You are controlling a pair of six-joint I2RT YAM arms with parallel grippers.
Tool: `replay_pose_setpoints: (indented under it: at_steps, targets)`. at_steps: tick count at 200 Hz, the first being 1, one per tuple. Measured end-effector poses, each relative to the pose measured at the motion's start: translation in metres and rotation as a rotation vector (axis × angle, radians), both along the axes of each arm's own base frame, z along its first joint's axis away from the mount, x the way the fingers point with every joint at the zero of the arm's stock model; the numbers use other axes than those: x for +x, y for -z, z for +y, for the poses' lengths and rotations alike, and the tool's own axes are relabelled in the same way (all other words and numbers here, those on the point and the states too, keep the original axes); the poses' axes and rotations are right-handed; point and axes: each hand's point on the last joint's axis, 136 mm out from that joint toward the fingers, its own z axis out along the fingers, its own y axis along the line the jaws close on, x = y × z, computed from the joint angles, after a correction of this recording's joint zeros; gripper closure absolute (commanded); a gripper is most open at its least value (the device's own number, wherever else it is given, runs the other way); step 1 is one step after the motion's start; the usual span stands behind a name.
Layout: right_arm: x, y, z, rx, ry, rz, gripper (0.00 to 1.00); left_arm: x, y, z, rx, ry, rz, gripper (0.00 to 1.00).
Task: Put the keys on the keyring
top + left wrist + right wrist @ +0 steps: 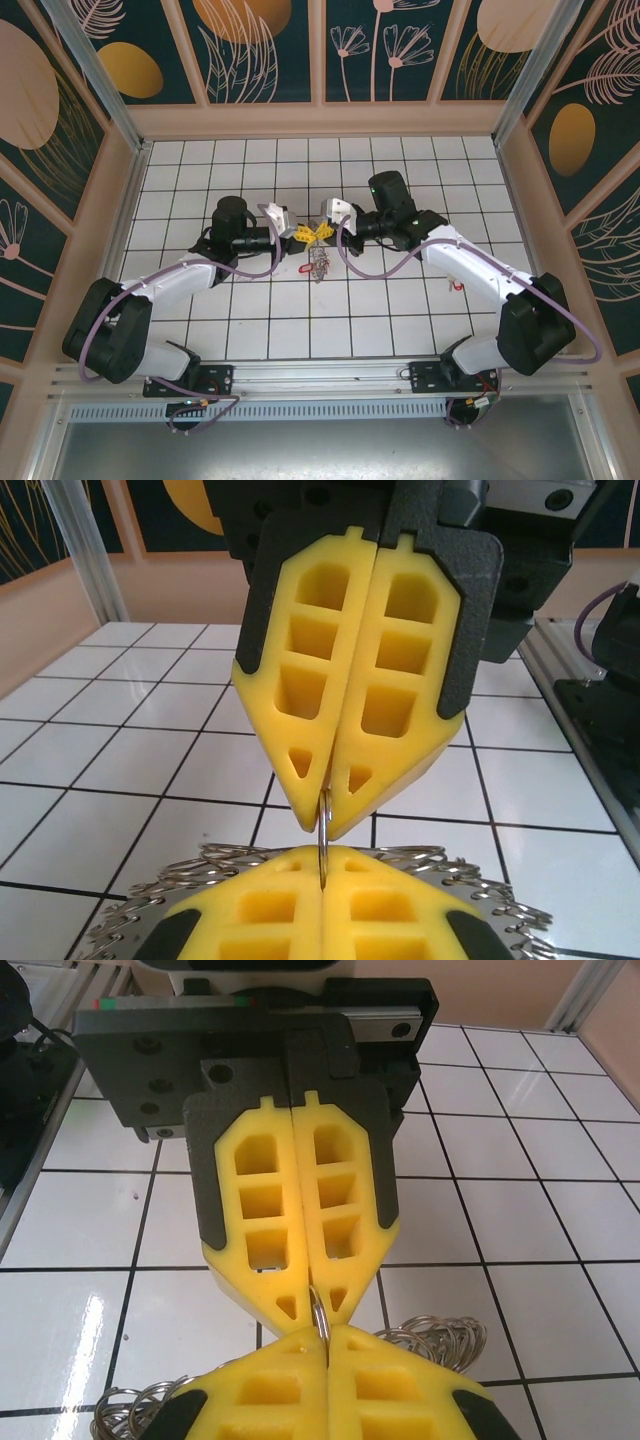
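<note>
Jaws of left gripper point(323, 865) and right gripper point(327, 1345) both clamp one thin ring point(318, 1310); open the right gripper, keys point(318, 263) at six o'clock.

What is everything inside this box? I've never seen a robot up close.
Small wire ring: one, silvery, pinched between both grippers' tips.
Bunch of wire loops: one, silvery, below the grippers, mid-floor; keys too small to count.
Red tag: one, at the bunch's left edge.
Small red piece: one, on the floor beside the right arm.
Floor: white tiles, dark lines.
Walls: dark panels with flower patterns.
Left arm, right arm: white and black, purple cables.
Left gripper, right gripper: yellow fingers, shut on the ring.
</note>
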Motion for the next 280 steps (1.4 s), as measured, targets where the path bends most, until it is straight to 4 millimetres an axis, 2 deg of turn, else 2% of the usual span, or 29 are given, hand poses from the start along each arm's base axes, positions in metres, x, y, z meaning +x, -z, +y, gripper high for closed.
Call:
replay_pose_setpoints:
  at_steps: [19,32,48,75,88,97,109,123,143,157,170,182,199,211,223,254,280]
  targets:
    - [0.000,0.000,0.000,-0.001,0.001,0.001,1.00,0.000,0.000,0.000,0.000,-0.001,0.001,1.00]
    - [0.000,0.000,0.000,-0.001,0.003,0.003,0.88,0.001,0.000,0.000,0.001,-0.004,0.000,1.00]
    - [0.002,-0.001,0.000,0.002,0.012,-0.001,0.79,0.000,-0.001,0.000,-0.001,-0.006,-0.006,1.00]
    - [0.002,-0.006,-0.004,0.033,0.044,0.002,0.73,-0.001,-0.003,0.001,-0.006,-0.008,-0.016,1.00]
    - [0.000,-0.011,-0.011,0.059,0.081,0.003,0.71,0.001,-0.004,0.001,-0.006,-0.016,-0.021,1.00]
    - [0.000,-0.016,-0.018,0.083,0.118,0.003,0.66,0.002,-0.004,0.001,-0.006,-0.022,-0.021,1.00]
    - [0.004,-0.025,-0.031,0.122,0.202,0.011,0.58,0.002,-0.004,0.002,-0.005,-0.028,-0.019,1.00]
    - [0.017,-0.036,-0.050,0.175,0.339,0.045,0.56,0.002,-0.004,0.003,-0.006,-0.036,-0.017,1.00]
    - [0.053,-0.049,-0.091,0.260,0.617,0.136,0.56,0.002,-0.004,0.004,-0.014,-0.053,-0.015,1.00]
    - [0.081,-0.046,-0.128,0.314,0.834,0.225,0.57,0.003,-0.005,0.004,-0.022,-0.059,-0.012,1.00]
    - [0.100,-0.029,-0.168,0.347,1.040,0.322,0.59,0.003,-0.007,0.004,-0.030,-0.064,-0.008,1.00]
    - [0.111,-0.002,-0.206,0.357,1.233,0.425,0.59,0.004,-0.009,0.004,-0.038,-0.067,-0.002,1.00]
    - [0.110,0.041,-0.249,0.348,1.434,0.564,0.59,0.004,-0.012,0.005,-0.049,-0.076,-0.001,1.00]
    - [0.104,0.068,-0.269,0.327,1.527,0.651,0.59,0.005,-0.016,0.005,-0.061,-0.084,-0.005,1.00]
    - [0.100,0.088,-0.278,0.297,1.580,0.726,0.61,0.005,-0.019,0.006,-0.071,-0.091,-0.010,1.00]
    - [0.099,0.133,-0.279,0.189,1.633,0.865,0.65,0.006,-0.019,0.007,-0.083,-0.101,0.000,1.00]
    - [0.099,0.159,-0.278,0.097,1.661,0.932,0.64,0.007,-0.019,0.007,-0.089,-0.112,0.006,1.00]
